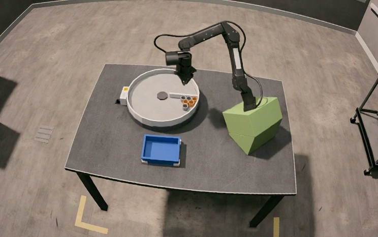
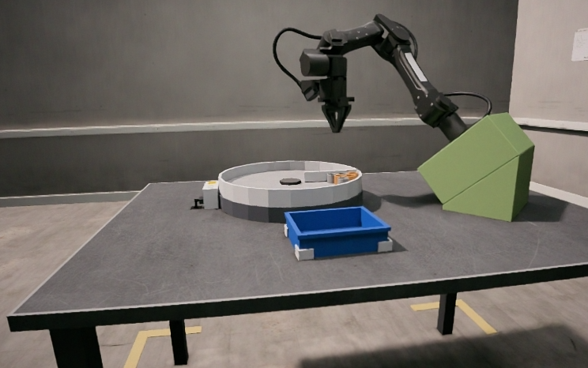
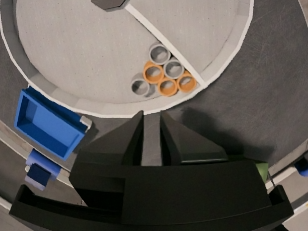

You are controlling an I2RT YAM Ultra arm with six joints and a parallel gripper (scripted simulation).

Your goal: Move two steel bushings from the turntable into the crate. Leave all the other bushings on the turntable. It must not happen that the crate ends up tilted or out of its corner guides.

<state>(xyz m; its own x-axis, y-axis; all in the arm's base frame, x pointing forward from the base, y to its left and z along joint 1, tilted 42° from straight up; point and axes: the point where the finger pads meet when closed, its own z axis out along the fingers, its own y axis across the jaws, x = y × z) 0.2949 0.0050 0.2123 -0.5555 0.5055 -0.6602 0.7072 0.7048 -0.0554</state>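
Note:
The white-rimmed turntable (image 1: 148, 122) (image 2: 246, 197) bears three grey steel bushings and three orange ones, clustered upright beside its divider bar (image 1: 175, 95) (image 3: 165, 41). In the wrist view, one steel bushing (image 3: 151, 55) is at the cluster's top, another steel bushing (image 3: 174, 77) is beside the bar, and the third steel bushing (image 1: 185, 109) (image 3: 133, 89) is at the outer left. The orange bushings touch or nearly touch their neighbours. The blue crate (image 1: 161, 160) (image 2: 338, 246) is empty. My gripper (image 1: 184, 83) (image 2: 335, 130) (image 3: 151, 116) is nearly closed, holds nothing, and hangs high above the turntable's rear right side.
A green angular block (image 1: 264, 114) (image 2: 481, 173) carries the arm's base at the table's right. A small white box (image 1: 123, 97) (image 2: 210, 197) sits against the turntable's left side. A dark hub (image 1: 162, 95) is at the turntable's middle. White brackets hold the crate's corners.

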